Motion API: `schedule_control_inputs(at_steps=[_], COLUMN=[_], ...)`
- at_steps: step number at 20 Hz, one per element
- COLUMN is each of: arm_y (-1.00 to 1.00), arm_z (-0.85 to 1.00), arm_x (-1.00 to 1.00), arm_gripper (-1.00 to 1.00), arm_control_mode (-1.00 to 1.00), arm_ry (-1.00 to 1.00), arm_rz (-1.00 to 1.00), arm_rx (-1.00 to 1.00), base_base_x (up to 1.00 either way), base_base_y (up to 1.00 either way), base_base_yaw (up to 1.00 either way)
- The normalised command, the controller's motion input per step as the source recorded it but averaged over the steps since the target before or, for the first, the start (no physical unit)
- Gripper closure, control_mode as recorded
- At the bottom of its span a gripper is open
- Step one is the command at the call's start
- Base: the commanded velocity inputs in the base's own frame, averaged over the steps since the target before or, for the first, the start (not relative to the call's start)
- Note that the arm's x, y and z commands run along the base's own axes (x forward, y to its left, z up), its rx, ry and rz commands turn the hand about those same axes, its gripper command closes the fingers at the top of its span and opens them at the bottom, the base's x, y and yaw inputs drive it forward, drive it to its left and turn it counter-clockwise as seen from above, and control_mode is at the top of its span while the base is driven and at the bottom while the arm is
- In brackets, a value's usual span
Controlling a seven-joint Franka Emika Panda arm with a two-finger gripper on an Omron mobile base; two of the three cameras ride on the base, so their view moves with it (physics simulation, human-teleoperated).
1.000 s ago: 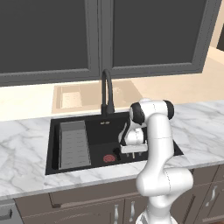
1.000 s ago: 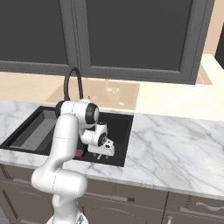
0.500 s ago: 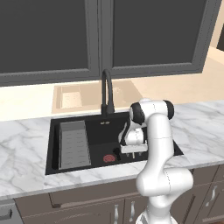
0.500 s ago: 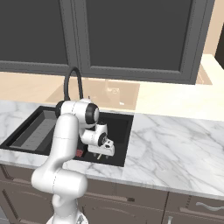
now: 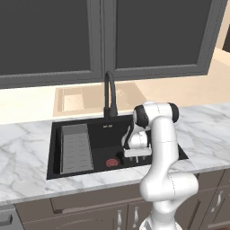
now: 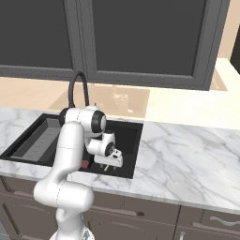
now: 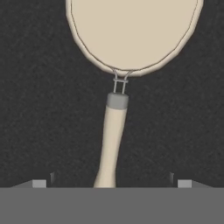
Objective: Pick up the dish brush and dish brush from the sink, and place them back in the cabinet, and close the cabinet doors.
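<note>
Brush (image 7: 131, 35), the cream one, lies on the sink (image 5: 58, 130) floor, head at top centre of the hand view, handle running down between the gripper's (image 7: 111, 183) wide-open, empty tips. Nothing is picked up yet; stowing and door-closing remain.

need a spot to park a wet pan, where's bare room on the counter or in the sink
The marble counter right of the sink is bare out to the frame edge. The counter left of the sink is also free. The basin is crowded: the rack fills its left, the red brush sits mid-front, and the open tool hangs over the cream brush at right.
</note>
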Motion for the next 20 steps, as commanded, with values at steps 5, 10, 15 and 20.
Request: schedule_control_inputs(at_steps=[5, 10, 15, 20], arm_y=[0.00, 0.00, 0.00, 0.00], arm_z=[0.07, 0.09, 0.03, 0.03], arm_x=[0.00, 0.00, 0.00, 0.00], arm_gripper=[-1.00, -1.00, -1.00, -1.00], arm_control_mode=[-1.00, -1.00, -1.00, -1.00], arm_ry=[0.00, 0.00, 0.00, 0.00], arm_rz=[0.00, 0.00, 0.00, 0.00], arm_rx=[0.00, 0.00, 0.00, 0.00], base_base_x=[0.00, 0.00, 0.00, 0.00], base_base_y=[0.00, 0.00, 0.00, 0.00], base_base_yaw=[0.00, 0.00, 0.00, 0.00])
